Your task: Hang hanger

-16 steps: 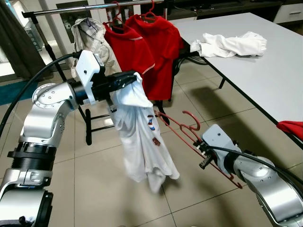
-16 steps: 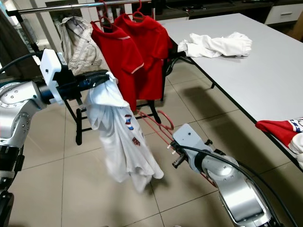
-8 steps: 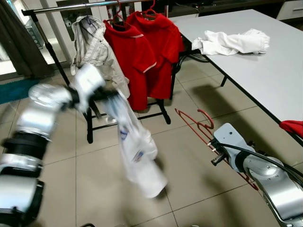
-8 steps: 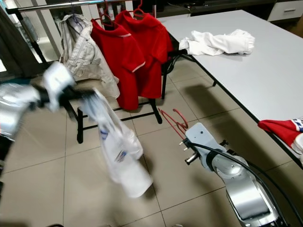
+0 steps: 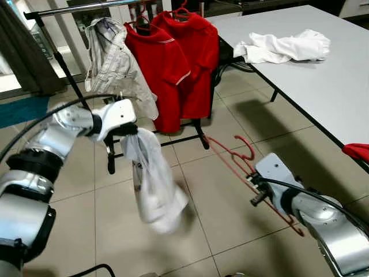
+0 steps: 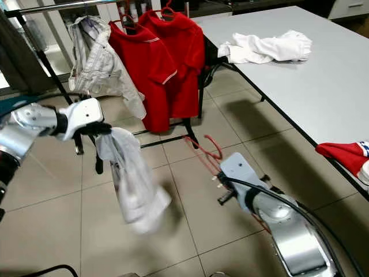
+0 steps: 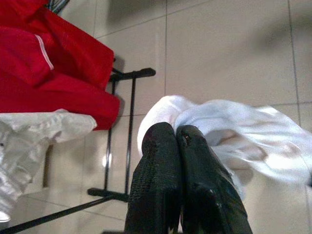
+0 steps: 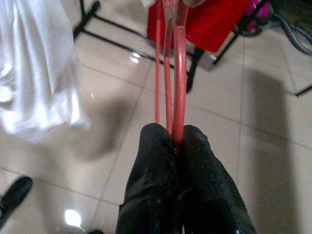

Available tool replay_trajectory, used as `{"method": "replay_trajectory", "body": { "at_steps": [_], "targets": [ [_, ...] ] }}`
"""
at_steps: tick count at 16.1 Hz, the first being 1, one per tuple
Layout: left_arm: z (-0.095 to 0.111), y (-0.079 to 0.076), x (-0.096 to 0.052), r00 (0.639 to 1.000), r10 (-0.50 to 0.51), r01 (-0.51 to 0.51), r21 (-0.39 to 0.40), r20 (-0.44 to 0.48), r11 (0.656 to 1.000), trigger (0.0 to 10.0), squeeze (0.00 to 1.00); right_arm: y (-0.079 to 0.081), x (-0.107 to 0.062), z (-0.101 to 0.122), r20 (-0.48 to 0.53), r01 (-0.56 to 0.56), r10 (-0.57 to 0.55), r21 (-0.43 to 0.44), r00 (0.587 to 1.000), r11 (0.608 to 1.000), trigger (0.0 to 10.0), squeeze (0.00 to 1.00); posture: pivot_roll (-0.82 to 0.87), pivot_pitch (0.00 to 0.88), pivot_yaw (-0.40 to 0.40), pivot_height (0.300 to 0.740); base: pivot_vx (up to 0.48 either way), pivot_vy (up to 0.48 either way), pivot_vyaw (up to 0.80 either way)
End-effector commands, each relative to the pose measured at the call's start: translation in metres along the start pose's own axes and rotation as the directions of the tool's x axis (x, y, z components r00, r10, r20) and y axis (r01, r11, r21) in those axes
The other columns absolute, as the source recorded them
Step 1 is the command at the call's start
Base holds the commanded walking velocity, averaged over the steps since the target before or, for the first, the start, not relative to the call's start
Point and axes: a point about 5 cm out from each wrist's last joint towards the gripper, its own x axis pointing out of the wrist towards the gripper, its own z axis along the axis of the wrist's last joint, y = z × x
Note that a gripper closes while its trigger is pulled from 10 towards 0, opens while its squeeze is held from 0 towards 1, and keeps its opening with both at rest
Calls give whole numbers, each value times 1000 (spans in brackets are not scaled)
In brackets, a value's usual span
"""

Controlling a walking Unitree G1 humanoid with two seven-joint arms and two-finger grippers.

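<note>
The right gripper [image 8: 175, 146] stayed clamped on the red hanger [image 5: 242, 173], near right, hook pointing far. The left gripper [image 7: 176, 139], clenched on the white shirt [image 5: 153, 184], had swung down and left, so shirt and hanger were now apart and dressing was not begun. Open floor lay between; the table [image 5: 323, 86] edged the right, the rack [image 5: 75, 8] stood far.

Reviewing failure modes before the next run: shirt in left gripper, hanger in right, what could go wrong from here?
1. The white shirt hangs bunched from one pinched spot in the left gripper, so finding the neck opening looks hard, and it may slip.
2. The right gripper clamps the red hanger well above the floor; its far end could snag the rack legs.
</note>
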Motion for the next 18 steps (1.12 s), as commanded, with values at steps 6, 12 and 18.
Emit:
{"method": "replay_trajectory", "body": {
  "at_steps": [6,12,18],
  "targets": [
    [23,22,1,961,204,-155,-248,188,956,0,0,18,-5,20,120,-153,140,104,983,983,10000,0,-71,61,109,740,0,0,0],
    [32,38,2,890,398,-248,-497,222,832,0,0,19,-5,26,141,-171,153,127,978,977,10000,0,-70,54,112,740,0,0,0],
    [36,38,9,882,422,-256,-536,211,804,0,0,33,4,33,170,-202,178,136,969,970,10000,0,-70,43,119,740,0,0,0]
  ]
}}
